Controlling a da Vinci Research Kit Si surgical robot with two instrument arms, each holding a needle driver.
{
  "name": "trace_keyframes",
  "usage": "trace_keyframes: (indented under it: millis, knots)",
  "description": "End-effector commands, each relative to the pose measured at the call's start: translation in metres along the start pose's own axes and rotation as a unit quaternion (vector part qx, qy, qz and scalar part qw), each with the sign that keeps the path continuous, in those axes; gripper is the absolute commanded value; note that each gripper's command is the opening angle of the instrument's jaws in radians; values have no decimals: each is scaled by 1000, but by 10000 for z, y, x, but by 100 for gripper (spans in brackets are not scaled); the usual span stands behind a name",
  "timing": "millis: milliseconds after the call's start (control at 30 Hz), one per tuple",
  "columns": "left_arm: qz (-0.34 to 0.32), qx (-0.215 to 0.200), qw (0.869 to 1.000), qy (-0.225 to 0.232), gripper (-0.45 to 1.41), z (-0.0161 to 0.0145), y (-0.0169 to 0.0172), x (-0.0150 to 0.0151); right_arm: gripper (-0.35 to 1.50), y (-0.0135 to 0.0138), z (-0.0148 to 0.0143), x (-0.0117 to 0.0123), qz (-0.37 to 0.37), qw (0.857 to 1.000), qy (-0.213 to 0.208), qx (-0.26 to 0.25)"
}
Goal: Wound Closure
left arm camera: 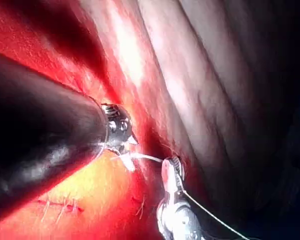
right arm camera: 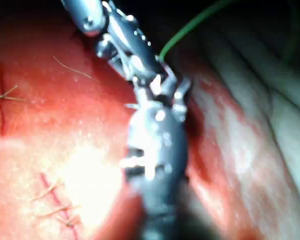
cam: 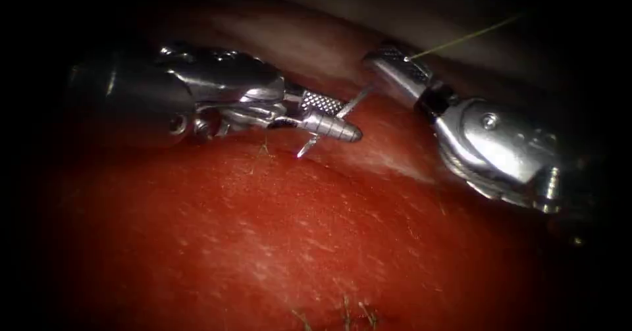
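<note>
My left tool (cam: 332, 115) comes in from the left, its jaws shut on the curved needle (cam: 349, 102) near mid-curve. The needle slants between the jaws; its lower end (cam: 304, 152) reaches down to the tissue (cam: 316, 239) surface, and I cannot tell if it enters. My right tool (cam: 395, 64) comes from the right, with its jaws shut on the thread (cam: 461, 39) close to the needle's upper end. The thread runs up and to the right. In the left wrist view the needle (left arm camera: 145, 158) spans from my left tool (left arm camera: 121, 136) to the right tool (left arm camera: 172, 167).
Short cut thread ends (cam: 263, 148) lie on the tissue below the left tool. A stitched stretch of the cut (cam: 345, 314) with thread ends sits at the near edge; the stitches (right arm camera: 55, 200) also appear in the right wrist view. Pale tissue folds (left arm camera: 200, 90) rise behind.
</note>
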Motion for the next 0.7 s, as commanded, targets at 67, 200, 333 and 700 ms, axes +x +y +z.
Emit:
trace_keyframes:
  millis: [67,200,333,700]
  knots:
    - [46,36,997,-43,79,-7,2,-6,-35,6,11,-8,-24,1000,-7,14]
    - [78,43,994,-59,79,-16,17,-6,-35,10,18,-22,-43,999,-13,20]
    - [110,71,989,-72,79,-41,38,-2,-35,26,34,-35,-102,992,-15,68]
    - [204,126,960,-142,64,-10,-33,-63,-35,17,75,-69,-303,939,2,162]
